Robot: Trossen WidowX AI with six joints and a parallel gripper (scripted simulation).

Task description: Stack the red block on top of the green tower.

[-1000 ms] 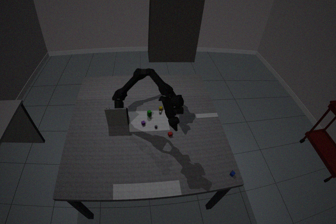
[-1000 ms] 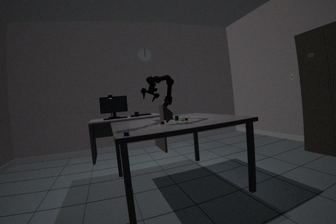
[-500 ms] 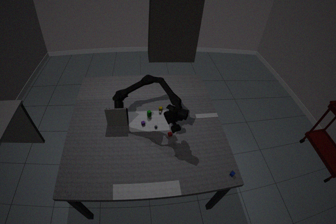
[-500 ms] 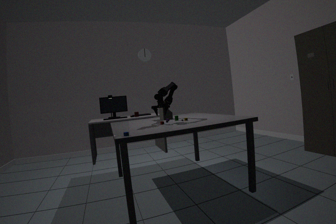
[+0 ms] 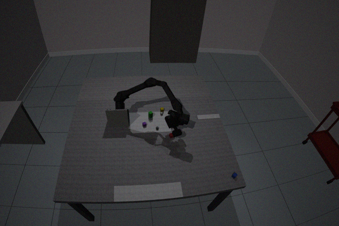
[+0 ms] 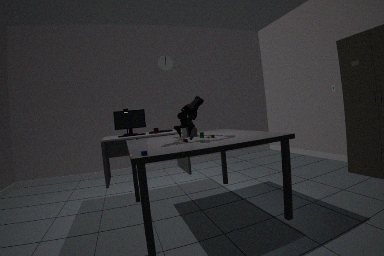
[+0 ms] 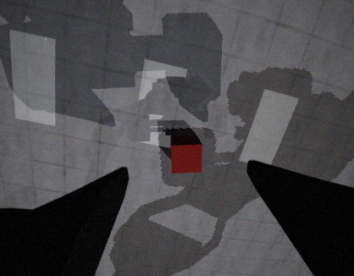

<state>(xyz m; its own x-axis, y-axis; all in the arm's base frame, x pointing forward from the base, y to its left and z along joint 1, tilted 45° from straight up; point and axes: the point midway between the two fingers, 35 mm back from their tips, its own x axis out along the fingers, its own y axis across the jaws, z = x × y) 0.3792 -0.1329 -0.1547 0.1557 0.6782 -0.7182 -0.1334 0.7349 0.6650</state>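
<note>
The red block (image 5: 171, 135) (image 6: 185, 140) (image 7: 186, 158) lies on the table, just off the front right corner of the bright patch. The green tower (image 5: 150, 114) (image 6: 201, 135) stands upright on the bright patch, behind and left of the red block in the top view; the wrist view does not show it. My gripper (image 6: 185, 136) (image 7: 188, 169) is wide open and empty, pointing down a little above the red block. In the wrist view the block shows below and between the fingertips. In the top view the gripper partly covers the block.
A purple block (image 5: 144, 124) (image 6: 191, 137) and a small grey piece (image 5: 157, 127) lie in front of the tower. A yellow block (image 5: 161, 109) (image 6: 212, 136) and a small pale piece (image 5: 161, 113) are right of it. A blue block (image 5: 234, 175) (image 6: 144, 153) lies near the table's front right corner.
</note>
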